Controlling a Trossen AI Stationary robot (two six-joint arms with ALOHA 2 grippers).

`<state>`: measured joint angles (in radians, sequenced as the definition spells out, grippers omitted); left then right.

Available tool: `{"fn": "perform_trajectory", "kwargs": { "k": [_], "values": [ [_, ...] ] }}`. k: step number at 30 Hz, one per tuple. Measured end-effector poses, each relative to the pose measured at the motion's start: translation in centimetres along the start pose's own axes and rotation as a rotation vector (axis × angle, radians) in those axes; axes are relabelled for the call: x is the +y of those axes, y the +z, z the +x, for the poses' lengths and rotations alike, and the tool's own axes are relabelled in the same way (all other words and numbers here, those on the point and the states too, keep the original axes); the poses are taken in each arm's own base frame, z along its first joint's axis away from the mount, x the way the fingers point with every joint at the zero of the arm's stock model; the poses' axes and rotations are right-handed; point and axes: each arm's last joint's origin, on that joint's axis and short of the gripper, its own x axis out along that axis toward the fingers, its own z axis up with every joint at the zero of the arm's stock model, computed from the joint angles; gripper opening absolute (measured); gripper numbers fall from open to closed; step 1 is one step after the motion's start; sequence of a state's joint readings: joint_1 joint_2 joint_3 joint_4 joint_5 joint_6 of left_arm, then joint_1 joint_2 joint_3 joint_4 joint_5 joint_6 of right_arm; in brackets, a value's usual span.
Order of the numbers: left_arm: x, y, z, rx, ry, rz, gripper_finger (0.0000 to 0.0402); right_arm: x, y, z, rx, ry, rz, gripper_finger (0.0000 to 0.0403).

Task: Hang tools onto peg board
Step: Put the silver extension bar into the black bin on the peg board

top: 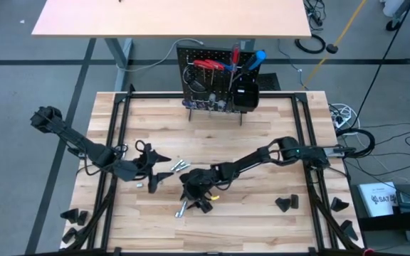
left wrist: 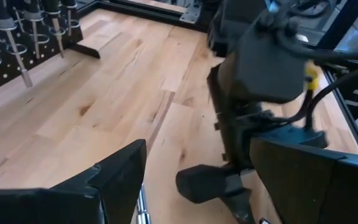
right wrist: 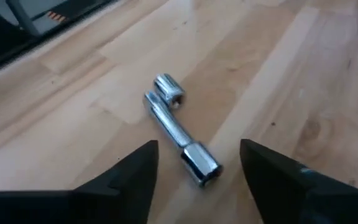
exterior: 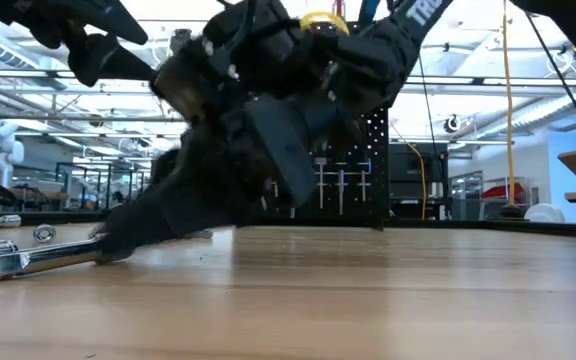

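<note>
A silver straight metal tool point(right wrist: 182, 140) lies flat on the wooden table, also seen in the high view point(top: 182, 208) and low view point(exterior: 28, 260). My right gripper point(right wrist: 197, 180) is open and low over it, pointing down at a slant, with one finger on each side of the tool's thick end and a gap showing on both sides. It sits near the table's front middle point(top: 194, 201). My left gripper point(top: 159, 171) is open and empty just left of it, facing the right arm point(left wrist: 253, 93). The black peg board point(top: 216, 82) stands at the far edge with red- and blue-handled tools hanging on it.
Small silver bits lie on the table point(top: 180, 165) between the grippers, with another one point(top: 151, 186) nearby. Black wedge blocks sit at the front right point(top: 285, 204), further right point(top: 339, 205) and front left point(top: 73, 215). A black frame rail point(top: 308, 142) runs along the table's sides.
</note>
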<state>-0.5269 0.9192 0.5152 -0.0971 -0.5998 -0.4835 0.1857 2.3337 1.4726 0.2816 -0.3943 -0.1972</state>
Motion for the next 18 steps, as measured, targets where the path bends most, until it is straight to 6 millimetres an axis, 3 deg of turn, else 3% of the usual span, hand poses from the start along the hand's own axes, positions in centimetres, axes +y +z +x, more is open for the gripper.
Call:
{"fn": "perform_trajectory", "kwargs": {
  "k": [6, 13, 18],
  "values": [
    [-0.23, -0.1, -0.14, 0.002, -0.013, 0.007, 0.0294, -0.44, -1.07, 0.18, 0.042, 0.018, 0.085, 0.0157],
    [-0.27, -0.12, -0.17, 0.001, -0.014, 0.029, 0.0294, -0.43, -1.27, 0.13, 0.066, 0.017, 0.117, 0.0043],
    [-0.28, -0.12, -0.18, 0.001, -0.014, 0.035, 0.0294, -0.35, -1.4, 0.12, 0.078, 0.027, 0.136, 0.004]
  ]
}}
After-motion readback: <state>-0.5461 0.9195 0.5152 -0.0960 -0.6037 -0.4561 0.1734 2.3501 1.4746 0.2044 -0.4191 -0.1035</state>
